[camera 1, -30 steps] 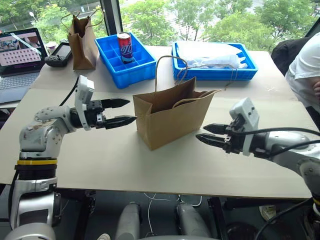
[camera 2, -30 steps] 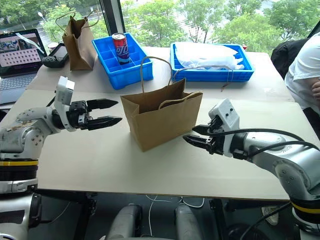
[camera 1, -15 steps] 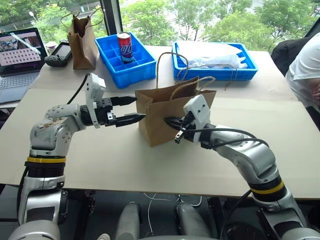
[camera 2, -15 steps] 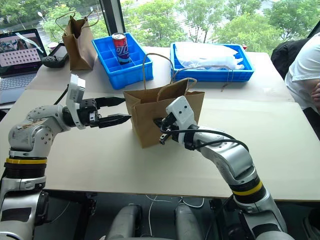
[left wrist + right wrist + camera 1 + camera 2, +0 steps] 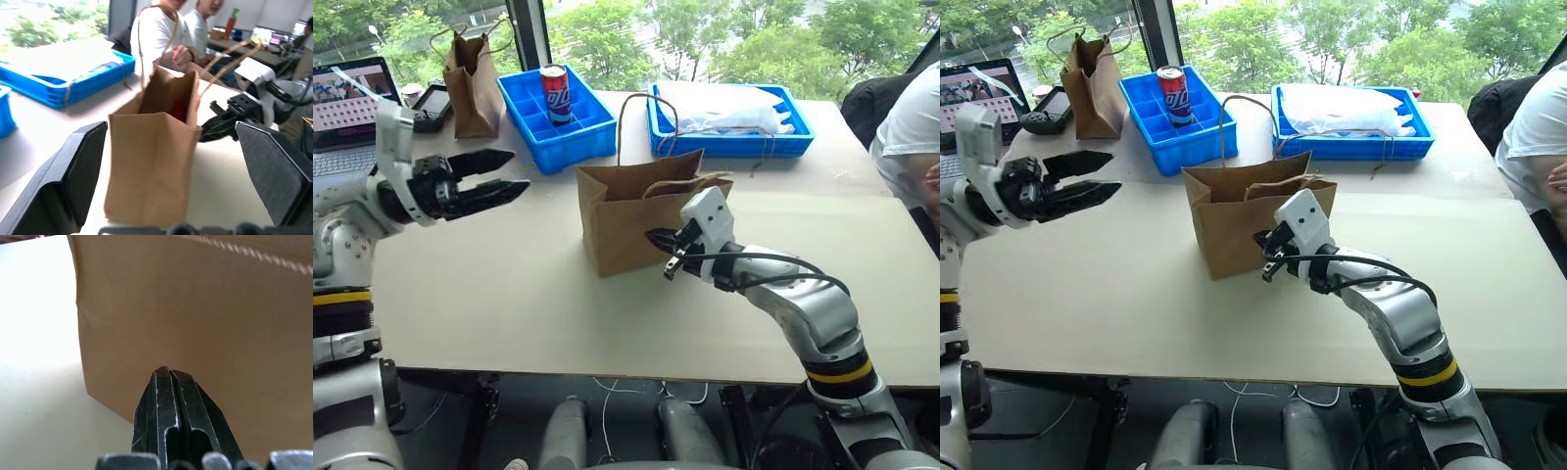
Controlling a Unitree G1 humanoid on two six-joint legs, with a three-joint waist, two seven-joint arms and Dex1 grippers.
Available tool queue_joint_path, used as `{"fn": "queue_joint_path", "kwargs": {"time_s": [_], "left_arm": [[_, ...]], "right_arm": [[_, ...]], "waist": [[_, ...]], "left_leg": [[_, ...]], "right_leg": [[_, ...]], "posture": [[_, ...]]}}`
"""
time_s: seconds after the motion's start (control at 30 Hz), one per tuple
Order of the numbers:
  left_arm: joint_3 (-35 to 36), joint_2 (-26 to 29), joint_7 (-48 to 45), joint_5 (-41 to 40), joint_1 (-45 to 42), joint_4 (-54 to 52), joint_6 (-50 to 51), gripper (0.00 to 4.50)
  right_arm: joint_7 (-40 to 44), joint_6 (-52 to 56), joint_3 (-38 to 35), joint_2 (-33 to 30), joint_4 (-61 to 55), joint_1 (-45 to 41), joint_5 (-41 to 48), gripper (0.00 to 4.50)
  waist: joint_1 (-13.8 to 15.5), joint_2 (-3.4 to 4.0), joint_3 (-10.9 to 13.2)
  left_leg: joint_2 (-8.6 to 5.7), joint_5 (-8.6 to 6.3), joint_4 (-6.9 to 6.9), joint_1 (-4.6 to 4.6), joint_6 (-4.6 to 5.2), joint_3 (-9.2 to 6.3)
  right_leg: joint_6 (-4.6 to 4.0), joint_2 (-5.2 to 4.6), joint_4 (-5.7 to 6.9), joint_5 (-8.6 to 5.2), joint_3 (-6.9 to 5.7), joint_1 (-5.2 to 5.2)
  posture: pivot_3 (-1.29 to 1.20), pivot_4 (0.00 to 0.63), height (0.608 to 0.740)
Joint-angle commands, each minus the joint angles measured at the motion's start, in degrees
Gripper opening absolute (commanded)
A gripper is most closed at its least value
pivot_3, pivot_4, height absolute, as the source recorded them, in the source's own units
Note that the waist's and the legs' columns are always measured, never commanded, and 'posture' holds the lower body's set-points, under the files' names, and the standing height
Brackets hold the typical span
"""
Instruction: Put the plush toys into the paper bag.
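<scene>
Against paper bag [image 5: 641, 220] front wall: right gripper [image 5: 658, 239] pinched closed, empty. Left gripper [image 5: 504, 174] wide open, well apart. Thin, crushable; probably best gripped at rim.

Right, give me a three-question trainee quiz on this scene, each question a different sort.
1. True or false: the right gripper is shut.
2. The soda can stands in: A) the paper bag; B) the compartmented blue tray; C) the table.
3. Fill in: the left gripper is ____.

Key: 1 true; 2 B; 3 open.
</scene>
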Motion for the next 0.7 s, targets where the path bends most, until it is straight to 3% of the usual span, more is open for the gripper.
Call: {"fn": "queue_joint_path", "kwargs": {"time_s": [0.03, 0.37, 0.7], "left_arm": [[-3.0, -4.2, -1.3, 4.2, -3.7, 7.7, -7.9, 4.5], [-7.6, -14.4, -8.5, 12.5, -17.9, 34.6, -22.1, 4.5], [-9.0, -19.9, -15.0, 17.1, -22.6, 44.7, -25.5, 4.5]], "right_arm": [[1.0, 1.9, -0.8, 0.1, -3.8, -0.5, 1.1, 0.02], [0.8, 7.6, -2.1, -0.3, -9.3, 0.1, 2.5, 0.02], [-1.5, 7.1, -2.6, 0.1, -7.5, -1.0, -0.4, 0.02]], "waist": [[0.4, -0.01, 0.0], [0.8, -0.07, 0.0], [0.6, -0.09, 0.0]], "left_leg": [[0.0, 0.0, 0.01, -0.02, 0.0, 0.01], [-0.03, -0.01, 0.02, -0.2, 0.01, 0.0], [-0.03, 0.0, 0.02, -0.21, 0.01, -0.02]], "right_leg": [[0.0, 0.0, -0.01, 0.0, 0.0, 0.0], [-0.01, 0.0, -0.08, 0.01, -0.02, -0.14], [-0.01, 0.0, -0.03, 0.01, -0.03, -0.14]], "posture": [[0.0, 0.15, 0.715], [0.0, 0.15, 0.715], [0.0, 0.15, 0.715]]}}
